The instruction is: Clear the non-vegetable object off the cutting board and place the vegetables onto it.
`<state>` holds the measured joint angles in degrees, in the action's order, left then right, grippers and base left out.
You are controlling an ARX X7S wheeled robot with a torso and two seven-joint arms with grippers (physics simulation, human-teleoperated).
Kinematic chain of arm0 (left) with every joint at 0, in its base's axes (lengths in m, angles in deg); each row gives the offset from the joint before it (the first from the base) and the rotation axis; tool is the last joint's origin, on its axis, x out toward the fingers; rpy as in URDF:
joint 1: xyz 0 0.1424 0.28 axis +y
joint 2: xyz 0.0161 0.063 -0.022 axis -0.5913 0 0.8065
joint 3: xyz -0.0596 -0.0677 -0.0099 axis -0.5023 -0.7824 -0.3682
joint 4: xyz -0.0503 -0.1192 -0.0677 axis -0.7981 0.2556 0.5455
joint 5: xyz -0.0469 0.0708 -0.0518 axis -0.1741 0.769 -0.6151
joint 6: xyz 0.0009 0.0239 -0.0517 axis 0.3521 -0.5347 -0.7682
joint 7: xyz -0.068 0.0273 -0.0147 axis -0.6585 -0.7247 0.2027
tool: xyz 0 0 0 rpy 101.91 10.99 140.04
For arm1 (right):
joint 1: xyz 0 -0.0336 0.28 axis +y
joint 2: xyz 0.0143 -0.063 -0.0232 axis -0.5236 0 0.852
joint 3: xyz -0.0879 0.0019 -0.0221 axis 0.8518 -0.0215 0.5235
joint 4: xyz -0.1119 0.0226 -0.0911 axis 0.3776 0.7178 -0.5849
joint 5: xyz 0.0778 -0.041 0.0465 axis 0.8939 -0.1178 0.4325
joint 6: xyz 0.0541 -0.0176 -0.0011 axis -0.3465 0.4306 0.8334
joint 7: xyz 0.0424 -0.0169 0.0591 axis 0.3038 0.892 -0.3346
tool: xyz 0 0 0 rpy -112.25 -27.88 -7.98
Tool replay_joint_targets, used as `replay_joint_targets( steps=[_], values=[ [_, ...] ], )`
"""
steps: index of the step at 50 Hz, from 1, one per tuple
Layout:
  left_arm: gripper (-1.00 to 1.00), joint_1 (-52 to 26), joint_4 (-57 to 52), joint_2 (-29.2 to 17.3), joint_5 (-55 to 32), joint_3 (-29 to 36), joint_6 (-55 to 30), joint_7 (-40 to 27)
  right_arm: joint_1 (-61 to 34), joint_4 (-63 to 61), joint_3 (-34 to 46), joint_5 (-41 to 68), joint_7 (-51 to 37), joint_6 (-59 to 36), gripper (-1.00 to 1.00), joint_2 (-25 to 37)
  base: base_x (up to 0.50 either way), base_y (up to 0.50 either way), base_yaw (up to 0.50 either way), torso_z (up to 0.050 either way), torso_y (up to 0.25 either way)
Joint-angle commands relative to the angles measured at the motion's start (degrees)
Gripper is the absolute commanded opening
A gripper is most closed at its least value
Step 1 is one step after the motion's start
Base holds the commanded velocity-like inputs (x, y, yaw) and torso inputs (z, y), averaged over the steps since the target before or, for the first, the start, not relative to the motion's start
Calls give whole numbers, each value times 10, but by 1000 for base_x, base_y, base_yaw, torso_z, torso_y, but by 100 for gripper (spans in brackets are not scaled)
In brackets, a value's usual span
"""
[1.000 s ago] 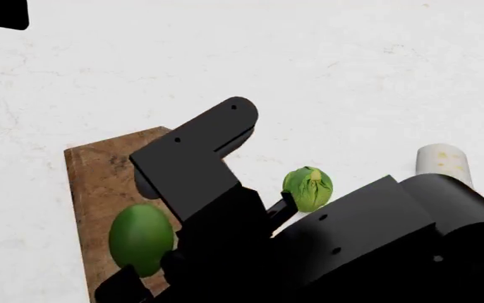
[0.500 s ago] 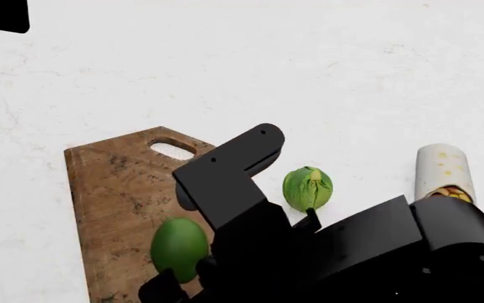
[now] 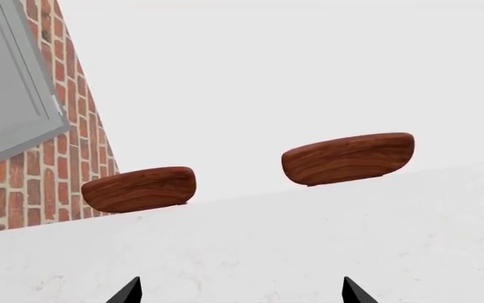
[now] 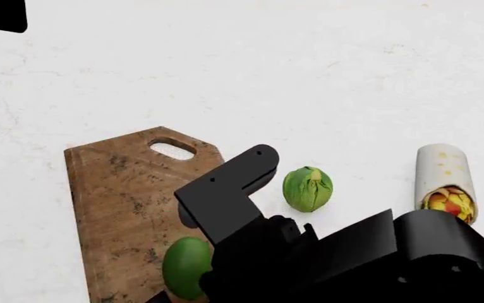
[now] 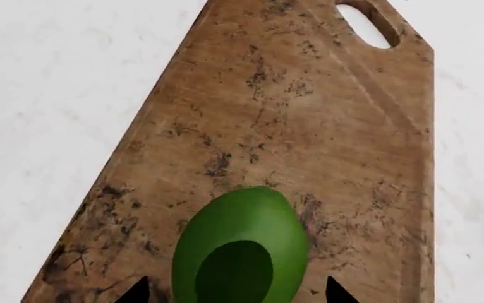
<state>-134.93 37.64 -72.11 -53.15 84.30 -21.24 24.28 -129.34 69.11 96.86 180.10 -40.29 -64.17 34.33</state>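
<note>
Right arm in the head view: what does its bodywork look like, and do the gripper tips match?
The right arm is all matte black: a flat, angular plate link with small round fastener holes, joined to a rounded cylindrical housing. No cables, labels or markings show. In both wrist views only small, pointed black fingertips and poke into frame, the same black as the arm.

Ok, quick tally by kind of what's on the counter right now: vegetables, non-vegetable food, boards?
Vegetables: 2, the smooth green oval lying on the board, and the leafy ball on the white counter beside it.
Non-vegetable food: 1, the tortilla wrap, off the board.
Boards: 1, the cutting board.
Total: 4.
</note>
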Motion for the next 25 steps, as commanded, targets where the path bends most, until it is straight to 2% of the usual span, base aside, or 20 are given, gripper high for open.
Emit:
replay_joint_targets(
  steps=[1,8,16,25],
  values=[
    [100,6,-4,11,7,-13,4,12,1,-3,-12,-22,19,-4,100,-10,0,0,0,0,0],
    [100,6,-12,9,5,-14,-3,10,-9,-7,-15,-12,12,-3,100,-7,0,0,0,0,0],
    [100,6,-14,10,3,-15,-4,9,-72,-39,-38,48,-32,-1,100,6,0,0,0,0,0],
    [100,3,-11,9,2,-14,-2,9,-116,-33,-53,67,-37,-3,100,13,0,0,0,0,0]
  ],
)
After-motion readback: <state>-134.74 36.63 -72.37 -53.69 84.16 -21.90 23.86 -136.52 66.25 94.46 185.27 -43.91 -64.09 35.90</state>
